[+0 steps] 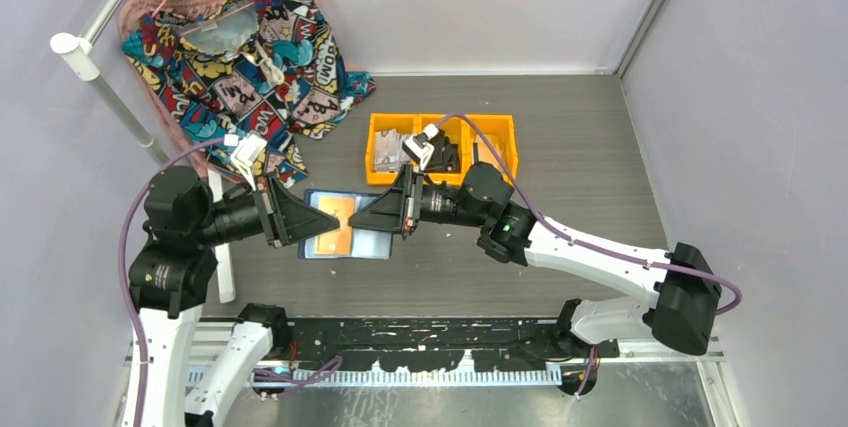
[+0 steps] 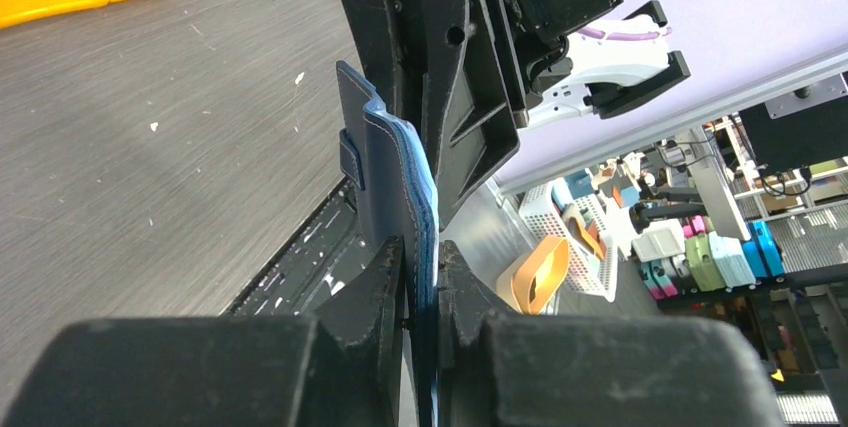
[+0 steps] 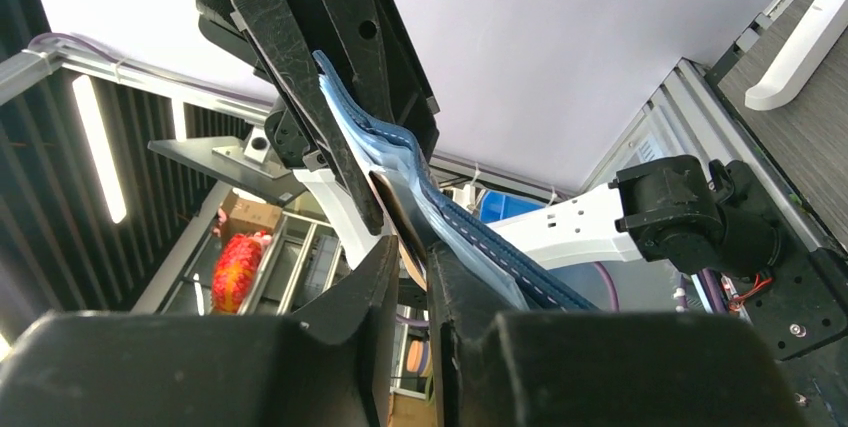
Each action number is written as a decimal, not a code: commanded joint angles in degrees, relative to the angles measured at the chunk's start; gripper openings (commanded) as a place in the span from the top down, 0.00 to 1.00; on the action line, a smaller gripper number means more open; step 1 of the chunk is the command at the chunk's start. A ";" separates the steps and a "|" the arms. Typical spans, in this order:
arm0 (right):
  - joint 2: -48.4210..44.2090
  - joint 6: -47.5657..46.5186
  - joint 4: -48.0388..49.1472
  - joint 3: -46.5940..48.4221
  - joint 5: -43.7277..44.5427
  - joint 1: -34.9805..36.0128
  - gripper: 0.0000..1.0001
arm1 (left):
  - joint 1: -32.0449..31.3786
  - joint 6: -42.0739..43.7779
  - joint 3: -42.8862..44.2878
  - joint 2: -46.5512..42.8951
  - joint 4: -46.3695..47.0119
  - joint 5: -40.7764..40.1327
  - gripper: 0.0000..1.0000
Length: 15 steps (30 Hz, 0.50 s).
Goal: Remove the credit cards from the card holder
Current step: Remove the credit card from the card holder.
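So the card holder (image 1: pixel 375 247) is spread open and held up off the table (image 1: pixel 580 137) around the middle of the top view, with orange credit cards (image 1: pixel 335 240) showing in its pockets and the yellow bins (image 1: pixel 371 152) at about 1 o'clock from it. Left gripper (image 1: pixel 325 222) reaches in from 9 o'clock and is clamped tight on the holder's stitched blue edge. Right gripper (image 1: pixel 358 219) comes in from 3 o'clock, fingers narrowed onto the brown edge of one card, the blue leather running past outside them
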 commanded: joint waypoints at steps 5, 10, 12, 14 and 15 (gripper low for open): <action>1.53 3.84 10.17 0.00 1.81 1.48 0.80 | -0.71 -5.92 -3.82 -0.87 5.49 6.43 0.79; 0.85 2.66 9.22 -0.49 2.87 1.57 0.95 | -0.73 -7.46 -4.82 -1.26 6.22 8.57 0.66; 0.55 2.01 8.42 -0.50 2.75 1.54 0.98 | -0.67 -8.76 -5.50 -1.65 7.18 10.09 0.70; 0.10 1.86 8.30 -1.07 3.17 1.55 0.99 | -0.66 -10.36 -5.91 -1.59 8.16 12.09 0.72; -0.28 1.62 8.04 -1.31 3.41 1.51 0.99 | -0.68 -11.17 -6.08 -1.58 8.83 13.02 0.72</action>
